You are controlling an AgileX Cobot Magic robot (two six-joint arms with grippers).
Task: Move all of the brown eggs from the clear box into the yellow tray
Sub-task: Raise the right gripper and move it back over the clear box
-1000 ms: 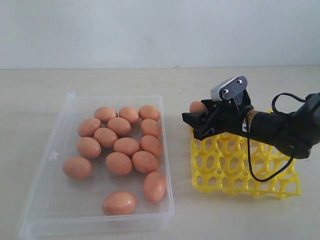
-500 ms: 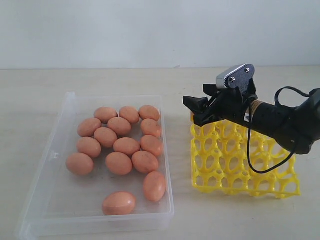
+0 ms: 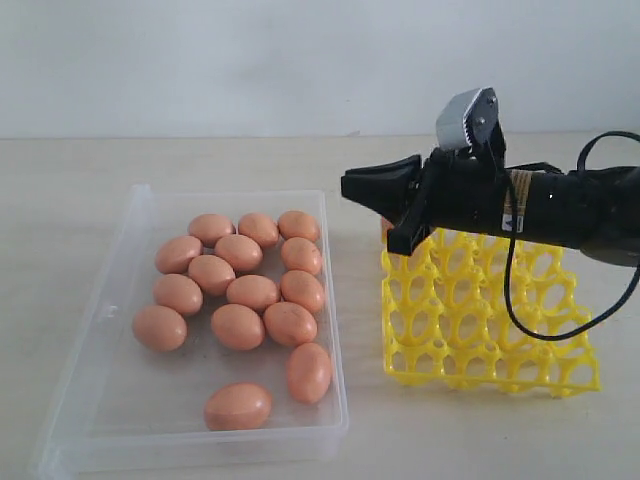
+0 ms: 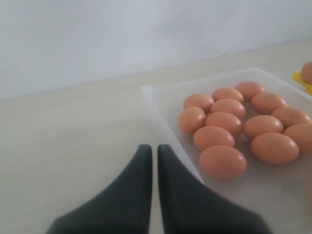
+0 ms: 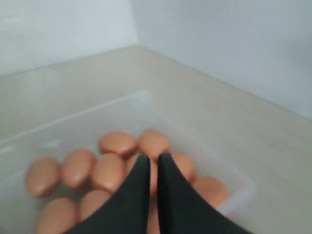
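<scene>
Exterior and two wrist views of the egg transfer. Fifteen brown eggs (image 3: 238, 326) lie in the clear box (image 3: 130, 400), thirteen bunched at its far end and two apart nearer the front wall. The yellow tray (image 3: 500, 385) stands just beside the box; every other cell in view is empty, but its far-left corner holds an egg, partly covered by the right gripper (image 3: 350, 187), raised above it, fingers pressed together on nothing and pointing toward the box. The left wrist view shows the egg (image 4: 307, 72) on that tray corner (image 4: 298, 78), cut off by the frame edge. The left gripper (image 4: 151, 150), outside the exterior view, is likewise closed and empty, above bare table near a box corner. In the right wrist view the eggs beyond the fingers (image 5: 140, 168) are blurred.
</scene>
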